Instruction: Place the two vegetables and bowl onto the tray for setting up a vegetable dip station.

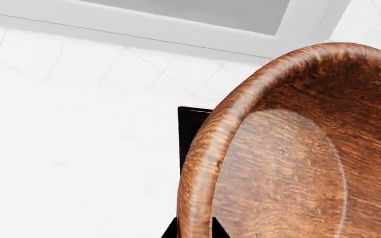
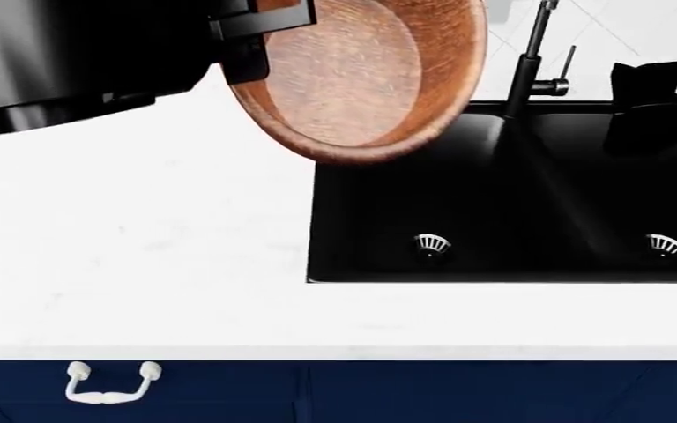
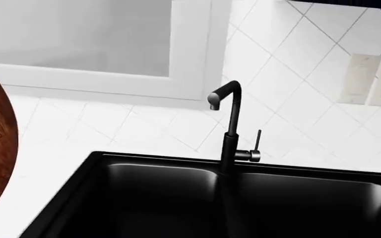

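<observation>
Clamped in the left claw (image 2: 242,40): deep round reddish-brown wooden bowl (image 2: 356,75), rim gripped, tilted, aloft over white surface (image 2: 138,256) beside black double sink (image 2: 515,203). Advice: level it before lowering. Tray, vegetables unseen. Right claw's state: cannot tell.

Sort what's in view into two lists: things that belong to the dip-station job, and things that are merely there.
Belongs to the job:
- wooden bowl, held tilted above the counter's back edge
- left gripper, clamped on its rim

Merely there:
- black double sink
- black faucet
- white counter
- drawer handle
</observation>
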Tool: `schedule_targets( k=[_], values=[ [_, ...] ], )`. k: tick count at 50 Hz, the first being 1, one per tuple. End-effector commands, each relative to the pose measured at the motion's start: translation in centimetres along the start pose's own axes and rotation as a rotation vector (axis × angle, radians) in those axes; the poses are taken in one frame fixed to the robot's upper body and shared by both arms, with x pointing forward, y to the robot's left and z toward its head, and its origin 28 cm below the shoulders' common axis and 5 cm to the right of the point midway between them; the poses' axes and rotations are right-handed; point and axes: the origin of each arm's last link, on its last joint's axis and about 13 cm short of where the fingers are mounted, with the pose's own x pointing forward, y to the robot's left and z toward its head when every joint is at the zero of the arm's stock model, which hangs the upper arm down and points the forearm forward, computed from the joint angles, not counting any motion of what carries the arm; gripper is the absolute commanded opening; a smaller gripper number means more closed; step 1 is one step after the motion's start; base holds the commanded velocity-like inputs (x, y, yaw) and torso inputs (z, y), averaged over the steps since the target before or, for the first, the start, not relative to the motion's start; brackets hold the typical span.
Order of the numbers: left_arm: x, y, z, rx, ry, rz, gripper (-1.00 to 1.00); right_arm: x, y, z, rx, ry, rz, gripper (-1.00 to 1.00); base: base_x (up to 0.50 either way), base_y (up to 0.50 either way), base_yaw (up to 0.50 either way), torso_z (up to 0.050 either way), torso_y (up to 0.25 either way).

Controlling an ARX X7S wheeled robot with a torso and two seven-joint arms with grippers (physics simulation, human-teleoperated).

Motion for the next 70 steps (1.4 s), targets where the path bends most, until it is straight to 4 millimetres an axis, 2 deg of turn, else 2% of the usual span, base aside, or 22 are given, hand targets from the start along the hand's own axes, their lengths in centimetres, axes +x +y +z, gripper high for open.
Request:
schedule_targets(
  k=[1,16,46,70],
  values=[
    [-0.28,-0.10,0.16,-0.003,-0.020,-0.015,-1.00,-0.31,0.04,0.04,0.002,-0.003,0.002,1.00,0.00,-0.50,0.00,0.000,0.000],
    [-0.33,-0.01,-0.13,-0.001,-0.016,-0.030,-1.00,-0.67,0.73,0.14,0.001,0.003,0.001,1.00,0.00,-0.50,0.00,0.000,0.001],
    [-1.09,-0.33,0.03,0.007,-0.017,-0.057,-1.00,-0.71,0.47,0.18,0.013,0.007,0.000,1.00,0.00,-0.50,0.00,0.001,0.000],
    [-0.98,-0.30,0.04,0.005,-0.023,-0.058,-1.00,-0.90,0.58,0.12,0.011,0.012,0.001,1.00,0.00,-0.50,0.00,0.000,0.001]
  ],
)
